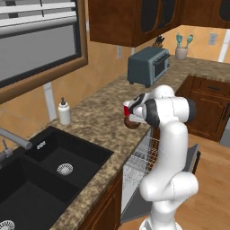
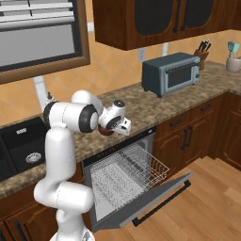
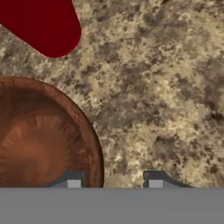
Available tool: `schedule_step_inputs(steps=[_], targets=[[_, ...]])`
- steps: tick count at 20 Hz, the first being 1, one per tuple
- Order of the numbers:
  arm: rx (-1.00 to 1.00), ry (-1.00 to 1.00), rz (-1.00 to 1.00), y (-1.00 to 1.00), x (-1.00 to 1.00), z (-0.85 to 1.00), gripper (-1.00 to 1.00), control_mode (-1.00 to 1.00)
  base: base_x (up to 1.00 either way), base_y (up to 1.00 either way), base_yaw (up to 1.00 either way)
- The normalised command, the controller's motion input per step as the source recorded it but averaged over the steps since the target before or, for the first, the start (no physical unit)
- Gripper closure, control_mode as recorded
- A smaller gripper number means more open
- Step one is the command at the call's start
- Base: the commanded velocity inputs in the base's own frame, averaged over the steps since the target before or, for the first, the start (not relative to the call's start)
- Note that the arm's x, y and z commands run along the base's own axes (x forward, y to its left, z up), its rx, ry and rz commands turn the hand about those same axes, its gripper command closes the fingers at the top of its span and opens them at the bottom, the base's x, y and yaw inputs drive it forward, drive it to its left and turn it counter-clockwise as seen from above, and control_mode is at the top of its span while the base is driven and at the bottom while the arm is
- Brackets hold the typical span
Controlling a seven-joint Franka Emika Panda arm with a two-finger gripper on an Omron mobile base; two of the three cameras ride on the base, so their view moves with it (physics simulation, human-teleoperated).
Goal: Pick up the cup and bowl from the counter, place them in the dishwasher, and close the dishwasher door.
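gripper down over the bowl's rim on the counter
the bowl is round, dark reddish-brown, with a paler streaked inside; one fingertip sits inside the rim, the other outside on the granite, jaws partly apart, so whether they grip i cannot tell. the red cup stands just beyond the bowl. below the bowl's counter edge the dishwasher stands open, its grey dishwasher door dropped.

One bowl and one cup sat on the one counter. There was one toaster oven, one soap bottle, one double sink with two drains, one dishwasher with one wire rack, and one knife block.
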Motion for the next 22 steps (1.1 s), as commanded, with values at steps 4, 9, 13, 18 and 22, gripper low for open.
schedule_step_inputs(steps=[4, 9, 13, 18, 22], targets=[[-0.07, 0.0, 0.0, -0.24, -0.04, -0.34, 1.0, -1.0, 0.0, 0.0, 0.0], [-0.04, 0.0, -0.02, -0.74, -0.35, -0.14, 1.0, -1.0, 0.0, 0.0, 0.0], [0.0, 0.0, -0.01, -1.0, -0.68, 0.0, 1.0, -1.0, 0.0, 0.0, 0.0], [0.0, 0.0, 0.0, -0.98, -0.75, 0.0, 1.0, -1.0, 0.0, 0.0, 0.0], [0.0, 0.02, 0.0, -0.66, -0.61, -0.21, 1.0, -1.0, 0.0, 0.0, 0.0]])
